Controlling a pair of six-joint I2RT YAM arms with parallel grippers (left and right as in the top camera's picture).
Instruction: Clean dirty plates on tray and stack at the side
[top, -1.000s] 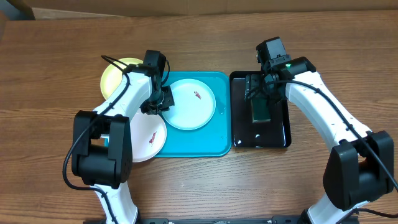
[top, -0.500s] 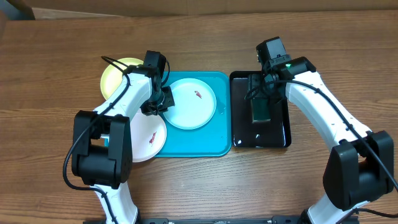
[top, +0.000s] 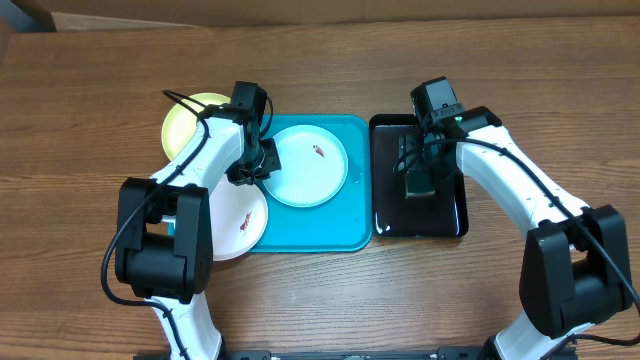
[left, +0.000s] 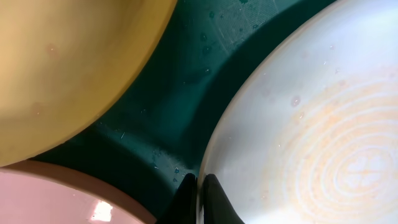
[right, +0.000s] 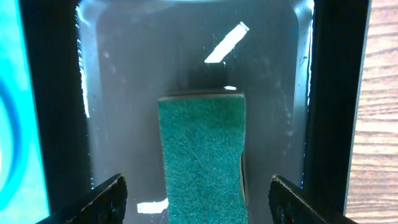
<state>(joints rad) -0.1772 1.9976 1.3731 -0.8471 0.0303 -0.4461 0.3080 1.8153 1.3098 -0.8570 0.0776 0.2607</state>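
Pinched tight, the left end effector (top: 262, 160) has its two dark fingertips (left: 186, 190) closed on the rim of the light blue plate (top: 310, 170), on the plate's left edge. That plate lies flat in the turquoise tray (top: 300, 228), in its far half, with one small reddish speck near its middle. From the wrist camera the plate's face shows faint ringed smears, and the tray floor (left: 186, 93) beside it is scuffed and dotted with droplets.

Two more plates crowd the tray's left side. The yellow-green plate (top: 185, 125) sits by the far left corner. The white plate (top: 240, 222) sits by the near left corner with reddish specks on it, partly under the left arm.

Over on the other side, the right end effector (top: 420, 160) hangs with its jaws spread wide, holding nothing. A green sponge (right: 202, 155) lies below, between the two fingers and clear of both. The sponge rests in a glossy black tray (top: 447, 215) that stands just right of the turquoise one, its wet-looking floor throwing back bright glints.

Everything sits on a brown wood-grain desk (top: 90, 100). Past its far edge I can make out only a pale band and a dark corner.
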